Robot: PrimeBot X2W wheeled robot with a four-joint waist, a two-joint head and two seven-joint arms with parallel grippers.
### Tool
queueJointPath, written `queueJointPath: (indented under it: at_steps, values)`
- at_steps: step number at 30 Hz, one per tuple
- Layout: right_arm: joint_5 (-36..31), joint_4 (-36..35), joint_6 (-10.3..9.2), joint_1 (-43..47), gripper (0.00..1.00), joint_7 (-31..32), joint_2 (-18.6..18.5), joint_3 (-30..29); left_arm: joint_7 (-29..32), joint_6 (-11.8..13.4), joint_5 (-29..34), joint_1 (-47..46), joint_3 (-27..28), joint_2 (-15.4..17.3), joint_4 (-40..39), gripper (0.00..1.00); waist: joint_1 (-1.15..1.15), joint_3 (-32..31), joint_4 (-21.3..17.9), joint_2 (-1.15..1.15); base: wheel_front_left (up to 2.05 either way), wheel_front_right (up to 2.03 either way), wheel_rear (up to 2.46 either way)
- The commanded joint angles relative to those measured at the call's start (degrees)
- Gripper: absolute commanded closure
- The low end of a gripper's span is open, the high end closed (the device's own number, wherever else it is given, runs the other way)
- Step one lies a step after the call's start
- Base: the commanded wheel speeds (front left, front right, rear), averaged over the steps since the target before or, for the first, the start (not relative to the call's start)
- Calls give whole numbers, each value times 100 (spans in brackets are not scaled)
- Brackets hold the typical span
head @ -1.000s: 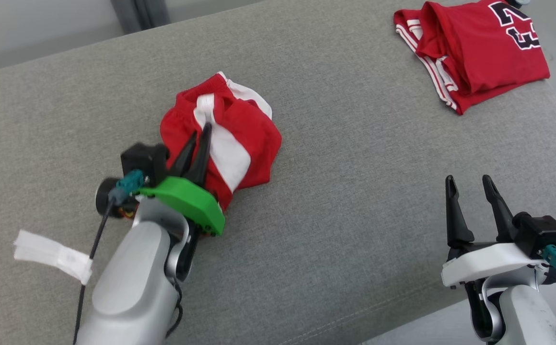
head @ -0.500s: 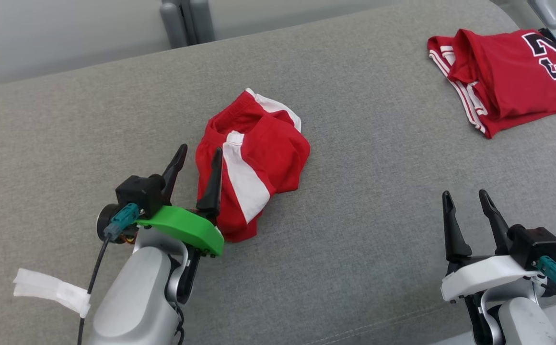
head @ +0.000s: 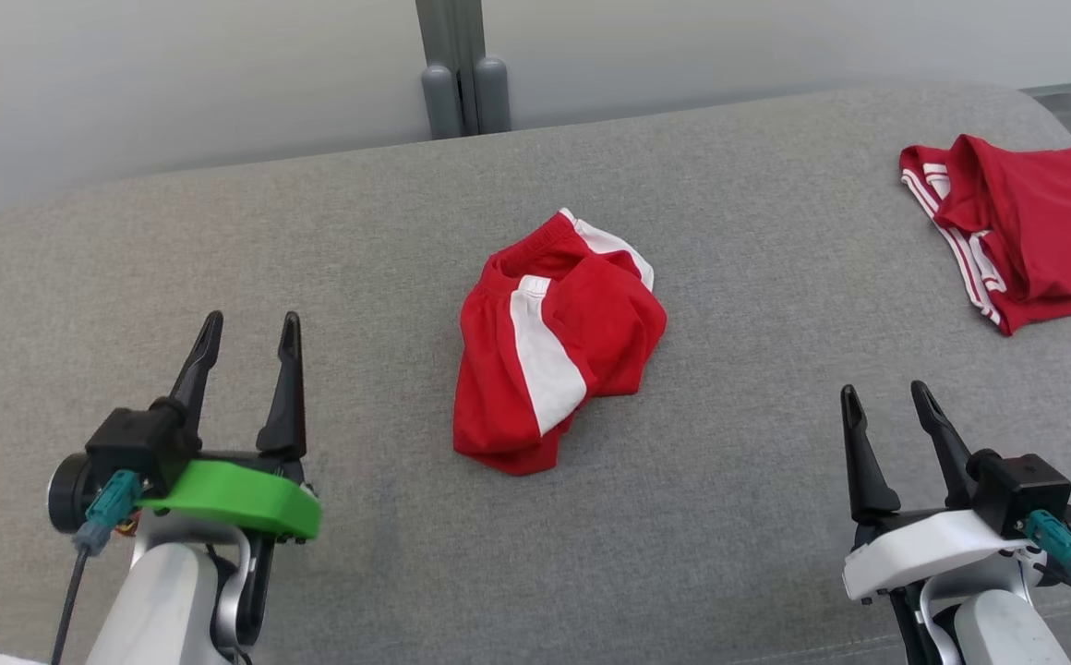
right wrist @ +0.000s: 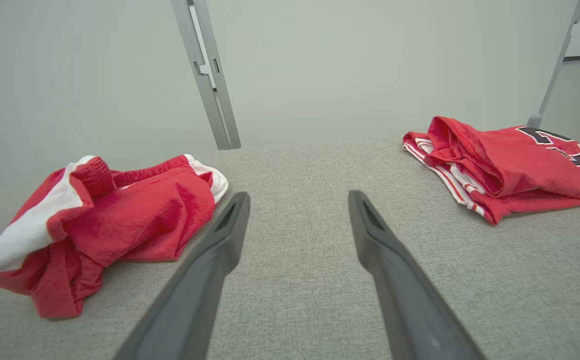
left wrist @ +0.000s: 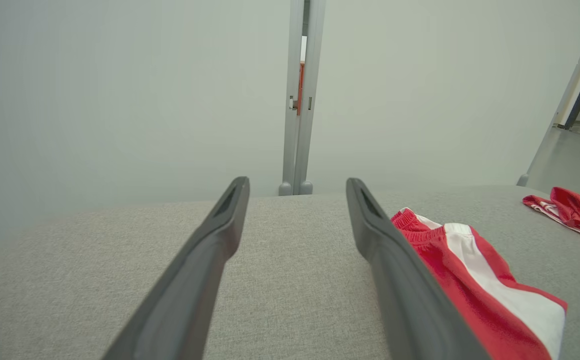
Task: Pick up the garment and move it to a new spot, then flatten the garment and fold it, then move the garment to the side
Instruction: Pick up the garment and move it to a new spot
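Note:
A crumpled pair of red shorts with white stripes (head: 554, 346) lies bunched in the middle of the grey cushion (head: 314, 240); it also shows in the left wrist view (left wrist: 475, 280) and the right wrist view (right wrist: 105, 220). My left gripper (head: 249, 328) stands open at the lower left, well clear of the shorts, nothing between its fingers (left wrist: 210, 260). At the lower right my right gripper (head: 884, 395) is open and empty too, with the shorts off to its left.
A folded red jersey with a black number (head: 1025, 226) lies at the cushion's far right (right wrist: 510, 165). A grey post (head: 457, 65) and pale wall stand behind the cushion. The cushion's front edge runs along the bottom right.
My left gripper opened, let go of the shorts and drew back to the left. The shorts now lie free. The head camera has tilted up and shifted the whole picture.

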Motion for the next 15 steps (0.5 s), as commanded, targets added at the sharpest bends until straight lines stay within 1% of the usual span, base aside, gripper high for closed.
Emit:
queueJointPath:
  at_steps: [1, 7, 12, 15]
  values:
    - [-26, -33, -2, 85, 0, -16, -3, 12, -7, 39, 49, 225, 95, 73, -84, 0, 0, -151, 139, 0, 0, 0, 0]
    - [-59, -102, -2, 210, 0, -16, 5, 31, -5, 106, 123, 857, 477, 122, -360, 0, 0, -326, 231, 0, 0, 0, 0]
    - [-71, -163, -2, 316, 0, -16, 0, 72, -6, 169, 191, 1284, 711, 93, -532, 0, 0, -425, 284, 0, 0, 0, 0]
    - [-74, -216, -2, 356, 0, -16, -19, 97, -5, 114, 239, 1449, 766, 97, -601, 0, 0, -454, 314, 0, 0, 0, 0]
